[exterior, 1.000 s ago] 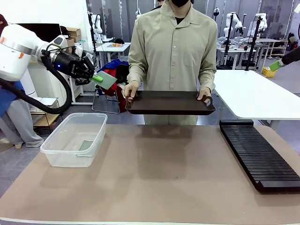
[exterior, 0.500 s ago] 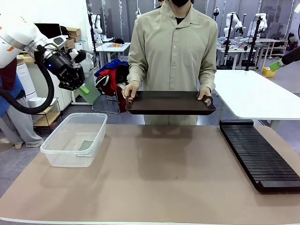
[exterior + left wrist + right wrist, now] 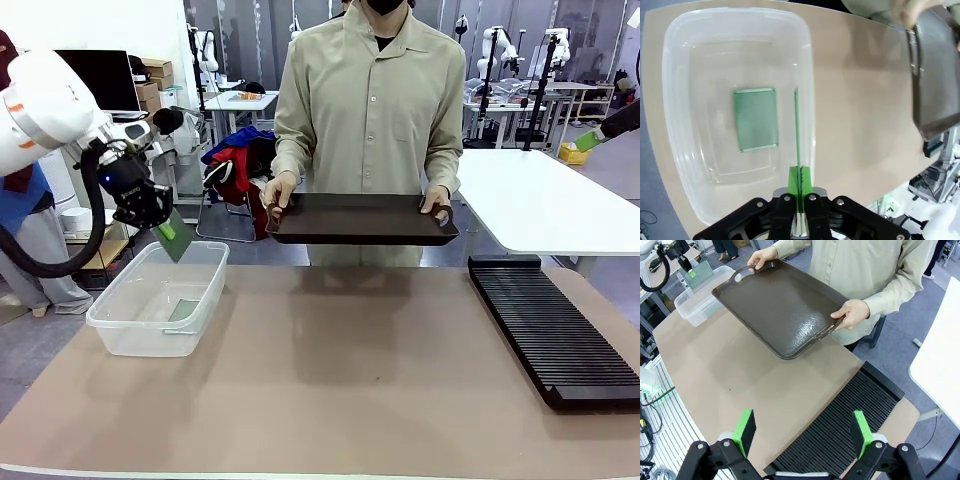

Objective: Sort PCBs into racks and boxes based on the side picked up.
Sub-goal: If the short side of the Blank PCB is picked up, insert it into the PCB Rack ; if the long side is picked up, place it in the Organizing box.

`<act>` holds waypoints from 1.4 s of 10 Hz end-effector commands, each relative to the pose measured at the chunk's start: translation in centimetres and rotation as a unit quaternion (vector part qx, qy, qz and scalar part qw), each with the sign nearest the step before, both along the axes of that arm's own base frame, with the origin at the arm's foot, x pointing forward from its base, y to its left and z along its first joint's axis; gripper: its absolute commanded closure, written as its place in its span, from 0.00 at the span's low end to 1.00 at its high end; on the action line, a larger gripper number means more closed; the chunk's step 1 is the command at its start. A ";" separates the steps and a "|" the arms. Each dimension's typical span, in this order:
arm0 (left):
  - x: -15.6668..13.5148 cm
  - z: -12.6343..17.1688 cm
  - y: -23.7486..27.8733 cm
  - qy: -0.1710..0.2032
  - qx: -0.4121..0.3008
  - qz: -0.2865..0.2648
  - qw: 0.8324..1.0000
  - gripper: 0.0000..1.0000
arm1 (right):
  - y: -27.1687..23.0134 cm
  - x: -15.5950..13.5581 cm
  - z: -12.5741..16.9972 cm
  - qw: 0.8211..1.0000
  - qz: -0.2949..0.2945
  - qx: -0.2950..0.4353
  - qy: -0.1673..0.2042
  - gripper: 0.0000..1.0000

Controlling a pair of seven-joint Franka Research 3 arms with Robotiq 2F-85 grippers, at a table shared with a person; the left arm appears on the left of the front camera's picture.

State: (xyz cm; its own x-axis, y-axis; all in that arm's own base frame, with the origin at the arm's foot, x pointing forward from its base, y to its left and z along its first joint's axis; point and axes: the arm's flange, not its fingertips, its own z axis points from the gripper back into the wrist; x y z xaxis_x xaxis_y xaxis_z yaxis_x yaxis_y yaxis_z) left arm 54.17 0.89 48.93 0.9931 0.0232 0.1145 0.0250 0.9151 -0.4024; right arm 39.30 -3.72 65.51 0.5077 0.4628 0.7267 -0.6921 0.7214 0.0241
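My left gripper (image 3: 158,222) is shut on a green PCB (image 3: 176,238), held tilted, edge downward, over the far end of the clear box (image 3: 120,335). In the left wrist view that PCB (image 3: 796,125) is edge-on between the shut fingers (image 3: 799,186), above the box (image 3: 807,70). Another PCB (image 3: 756,119) lies flat on the box floor (image 3: 183,310). The black rack (image 3: 555,330) lies at the table's right. My right gripper (image 3: 804,429) hangs open high above the rack (image 3: 850,420) with nothing between its fingers.
A person at the far side holds a dark brown tray (image 3: 362,218) level in both hands above the table's far edge; seen from above, the tray (image 3: 780,305) shows a bare surface. A white table (image 3: 540,205) stands behind the rack.
My left gripper has swung down and left with the PCB, from beside the person's hand to just over the box. The tray and the right arm have stayed put.
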 end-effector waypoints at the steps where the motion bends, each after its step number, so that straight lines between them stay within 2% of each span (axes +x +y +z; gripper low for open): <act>1: -1.6 -1.8 -0.6 -0.026 0.042 0.036 0.998 0.97 | 0.0 0.0 -0.2 1.000 0.005 0.001 0.002 0.00; 4: -2.7 -5.1 -0.9 -0.060 0.026 0.050 0.997 0.97 | 0.0 0.0 -0.2 1.000 0.005 0.001 0.002 0.00; 7: -2.2 -7.9 -1.1 -0.049 -0.005 0.066 0.997 0.97 | 0.0 0.0 -0.2 1.000 0.005 0.001 0.002 0.00; 8: -2.5 -6.5 -0.9 -0.049 0.030 0.049 0.997 0.97 | 0.0 0.0 -0.2 1.000 0.005 0.001 0.002 0.00; 13: -2.4 -6.7 -1.1 -0.050 0.026 0.051 0.997 0.97 | 0.0 0.0 -0.2 1.000 0.005 0.001 0.002 0.00; 14: -1.5 -7.6 -0.9 -0.029 0.025 0.037 0.999 0.97 | 0.0 0.0 -0.2 1.000 0.005 0.001 0.002 0.00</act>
State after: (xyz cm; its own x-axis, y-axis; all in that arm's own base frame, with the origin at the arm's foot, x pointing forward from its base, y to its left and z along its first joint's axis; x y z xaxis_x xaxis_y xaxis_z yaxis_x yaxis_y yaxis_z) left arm 51.89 -0.28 41.82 0.9725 0.1109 0.2049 -0.0318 0.9343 -0.3550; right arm 39.30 -3.72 65.51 0.5077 0.4627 0.7267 -0.6920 0.7215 0.0241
